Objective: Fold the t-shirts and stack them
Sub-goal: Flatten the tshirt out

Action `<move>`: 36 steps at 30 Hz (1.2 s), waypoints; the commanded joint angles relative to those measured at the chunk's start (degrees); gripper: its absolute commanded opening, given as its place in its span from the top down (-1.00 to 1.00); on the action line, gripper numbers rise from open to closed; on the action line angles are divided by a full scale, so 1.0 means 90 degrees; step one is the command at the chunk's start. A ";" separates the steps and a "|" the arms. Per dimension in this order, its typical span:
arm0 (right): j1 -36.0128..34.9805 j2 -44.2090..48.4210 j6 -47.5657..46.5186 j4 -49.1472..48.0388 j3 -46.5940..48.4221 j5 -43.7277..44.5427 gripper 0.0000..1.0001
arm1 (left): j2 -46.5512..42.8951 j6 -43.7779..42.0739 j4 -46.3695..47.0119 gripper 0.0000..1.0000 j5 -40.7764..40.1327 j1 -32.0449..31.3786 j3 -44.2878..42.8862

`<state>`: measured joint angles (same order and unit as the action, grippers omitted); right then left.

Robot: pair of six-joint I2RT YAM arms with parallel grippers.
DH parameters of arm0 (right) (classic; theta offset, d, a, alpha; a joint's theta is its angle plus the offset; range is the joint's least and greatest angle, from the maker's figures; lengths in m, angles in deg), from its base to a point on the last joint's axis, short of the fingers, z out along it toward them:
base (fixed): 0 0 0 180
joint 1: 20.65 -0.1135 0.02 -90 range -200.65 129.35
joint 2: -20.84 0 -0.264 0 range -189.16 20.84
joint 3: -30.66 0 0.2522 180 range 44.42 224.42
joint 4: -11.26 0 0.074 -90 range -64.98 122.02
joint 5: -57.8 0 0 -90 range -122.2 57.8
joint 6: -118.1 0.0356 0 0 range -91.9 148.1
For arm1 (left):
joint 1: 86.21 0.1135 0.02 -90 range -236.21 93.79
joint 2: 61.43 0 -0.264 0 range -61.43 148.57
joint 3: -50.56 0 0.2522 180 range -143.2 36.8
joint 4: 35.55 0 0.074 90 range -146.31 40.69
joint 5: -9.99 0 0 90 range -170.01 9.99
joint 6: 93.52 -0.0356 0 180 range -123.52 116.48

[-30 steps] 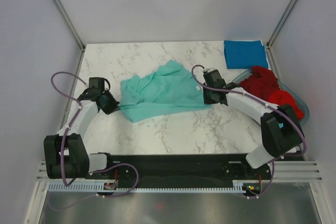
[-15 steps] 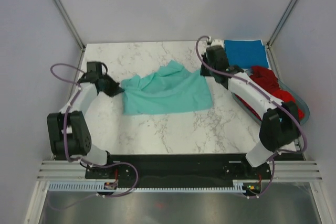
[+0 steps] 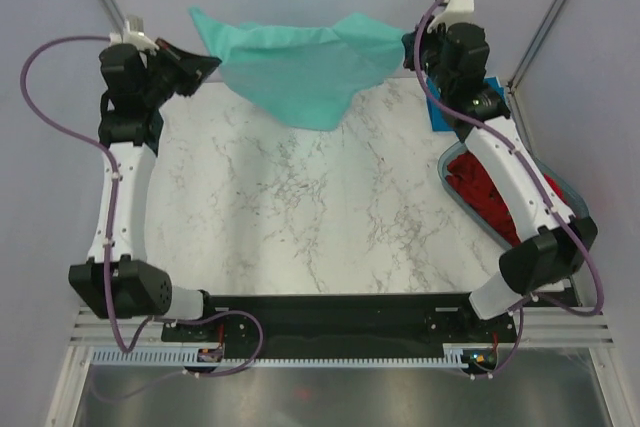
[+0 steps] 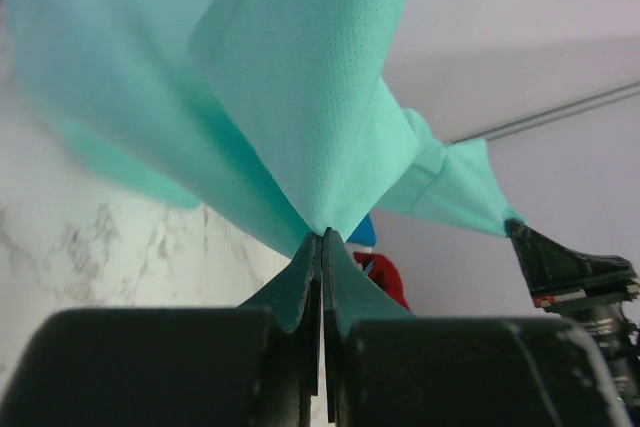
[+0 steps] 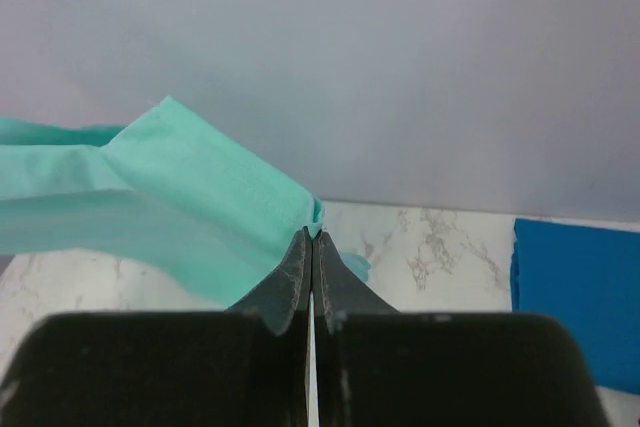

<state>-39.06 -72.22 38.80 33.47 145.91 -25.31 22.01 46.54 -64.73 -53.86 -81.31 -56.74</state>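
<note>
A light teal-green t-shirt [image 3: 300, 67] hangs stretched in the air above the far end of the marble table [image 3: 300, 207]. My left gripper [image 3: 205, 64] is shut on its left edge, and the cloth [image 4: 310, 97] rises from the closed tips [image 4: 322, 234]. My right gripper [image 3: 408, 42] is shut on the right edge [image 5: 200, 197], pinched at the tips [image 5: 312, 234]. A folded blue t-shirt [image 5: 575, 297] lies at the far right corner, mostly hidden behind my right arm from above. Red t-shirts [image 3: 490, 192] fill the basket.
The translucent blue-grey basket [image 3: 572, 192] stands at the right edge of the table under my right arm. Grey walls and metal frame posts [image 3: 115, 12] close in the back and sides.
Both grippers have risen from the tabletop and moved toward the back, lifting the teal-green t-shirt off the table and spreading it wide between them.
</note>
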 commanded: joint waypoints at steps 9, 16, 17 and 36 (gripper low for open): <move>-0.0912 0.1970 0.0107 -0.0519 -0.5035 -0.0805 1.00 | -0.1751 -0.0397 -0.0396 0.93 -0.1186 0.0041 0.5888; -0.1488 0.1892 0.1447 -0.0606 -0.6889 -0.0982 1.00 | -0.1674 -0.0592 -0.0503 -0.08 -0.2007 0.0050 0.6517; -0.1673 0.1921 0.1458 -0.0645 -0.6999 -0.0904 1.00 | -0.1606 -0.0592 -0.0503 -0.08 -0.2007 0.0041 0.6236; -0.1870 0.2234 0.1155 -0.0519 -0.7049 -0.0844 1.00 | 0.1380 -0.3666 -0.1694 -0.15 -0.2701 -0.1346 0.3119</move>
<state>-55.43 -52.11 49.73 30.14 80.23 -32.85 30.18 24.16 -79.52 -80.72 -90.68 -23.65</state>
